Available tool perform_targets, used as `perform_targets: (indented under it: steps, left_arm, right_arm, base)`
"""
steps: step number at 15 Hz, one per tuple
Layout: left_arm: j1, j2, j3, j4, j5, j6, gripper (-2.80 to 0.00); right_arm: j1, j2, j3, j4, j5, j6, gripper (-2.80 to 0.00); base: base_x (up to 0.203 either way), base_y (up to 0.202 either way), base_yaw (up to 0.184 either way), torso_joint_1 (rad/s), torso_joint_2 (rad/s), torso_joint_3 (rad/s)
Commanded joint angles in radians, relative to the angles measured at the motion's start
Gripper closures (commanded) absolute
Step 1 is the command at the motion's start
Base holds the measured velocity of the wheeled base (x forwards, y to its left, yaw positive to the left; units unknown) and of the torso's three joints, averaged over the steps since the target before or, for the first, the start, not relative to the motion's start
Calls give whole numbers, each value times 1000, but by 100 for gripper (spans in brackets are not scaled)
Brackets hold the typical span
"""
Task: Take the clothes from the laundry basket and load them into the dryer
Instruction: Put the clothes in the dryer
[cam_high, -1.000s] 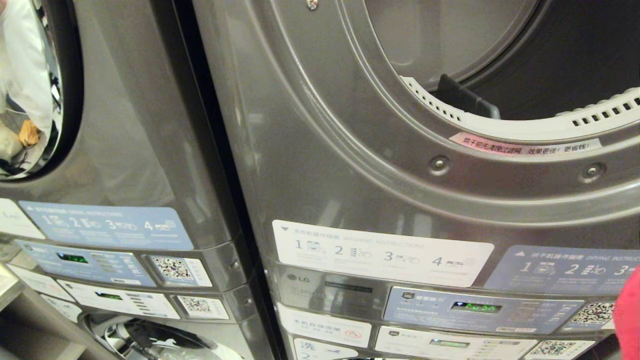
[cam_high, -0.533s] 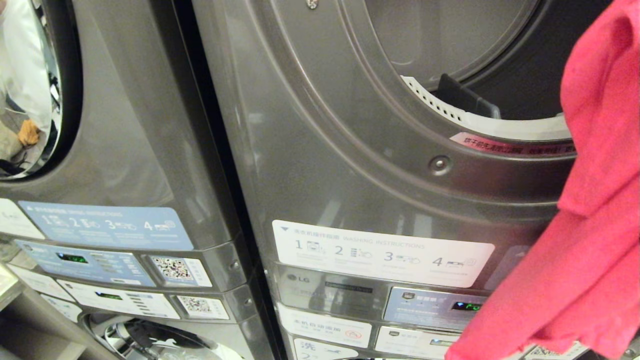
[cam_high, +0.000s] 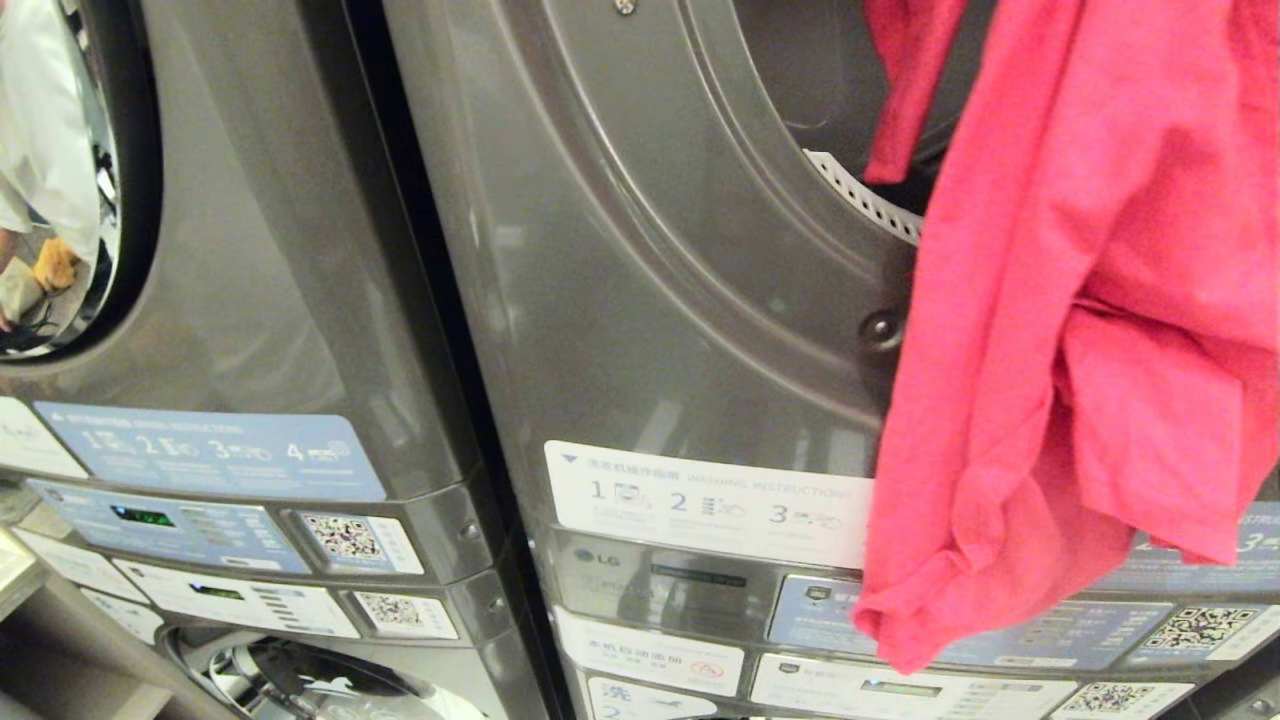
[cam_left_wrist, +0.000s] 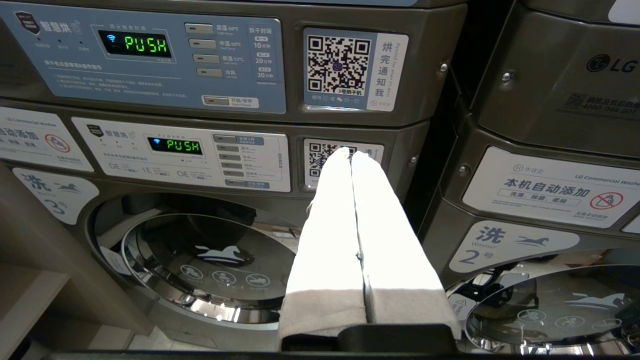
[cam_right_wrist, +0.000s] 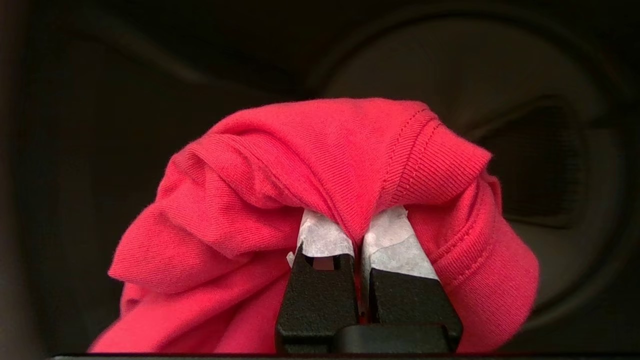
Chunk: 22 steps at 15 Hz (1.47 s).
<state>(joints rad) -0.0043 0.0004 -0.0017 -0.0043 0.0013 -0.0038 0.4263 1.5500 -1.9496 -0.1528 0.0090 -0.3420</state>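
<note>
A red garment (cam_high: 1080, 320) hangs in front of the open dryer (cam_high: 720, 250) at the upper right of the head view, its top edge above the picture. In the right wrist view my right gripper (cam_right_wrist: 356, 227) is shut on a fold of the red garment (cam_right_wrist: 320, 165), with the dark drum behind it. My left gripper (cam_left_wrist: 350, 156) is parked low and shut, empty, pointing at the lower machines' panels. The laundry basket is out of view.
A second stacked machine (cam_high: 200, 300) stands to the left, its round door reflecting the room. Control panels with lit displays (cam_left_wrist: 145, 44) and QR stickers (cam_left_wrist: 339, 67) run across both stacks. Washer doors (cam_left_wrist: 210, 260) sit below. A shelf edge (cam_left_wrist: 30, 280) is at the far left.
The red garment has risen from the bottom right corner of the head view to hang across the dryer opening, now covering much of the right side.
</note>
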Motion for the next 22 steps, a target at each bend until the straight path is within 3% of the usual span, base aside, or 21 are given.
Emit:
perform_targets:
  steps: [1,3,7,16,17,19,22]
  left_arm:
    - [0,-2,0,0,0,0,0]
    - [0,-2,0,0,0,-1,0]
    - [0,-2,0,0,0,-1,0]
    - [0,-2,0,0,0,-1,0]
    - [0,-2,0,0,0,-1,0]
    - [0,-2,0,0,0,-1,0]
    - [0,-2,0,0,1,-1,0]
  right_arm:
    - [42,140,-13,-175,-156,-62,0]
    - [46,177,-14,-325,-272,-136,0]
    - [16,182,-12,-397,-471,-180,0]
    - [13,239,-11,-307,-446,-164,0]
    - [12,236,-11,-301,-445,-161,-280]
    - [13,232,-11,-286,-443,-159,-280]
    - [14,204,-11,-135,-429,-126,-280]
  base:
    - [0,0,0,0,0,0]
    - [0,0,0,0,0,0]
    - [0,0,0,0,0,0]
    - [0,0,0,0,0,0]
    - [0,0,0,0,0,0]
    - [0,0,0,0,0,0]
    - [0,0,0,0,0,0]
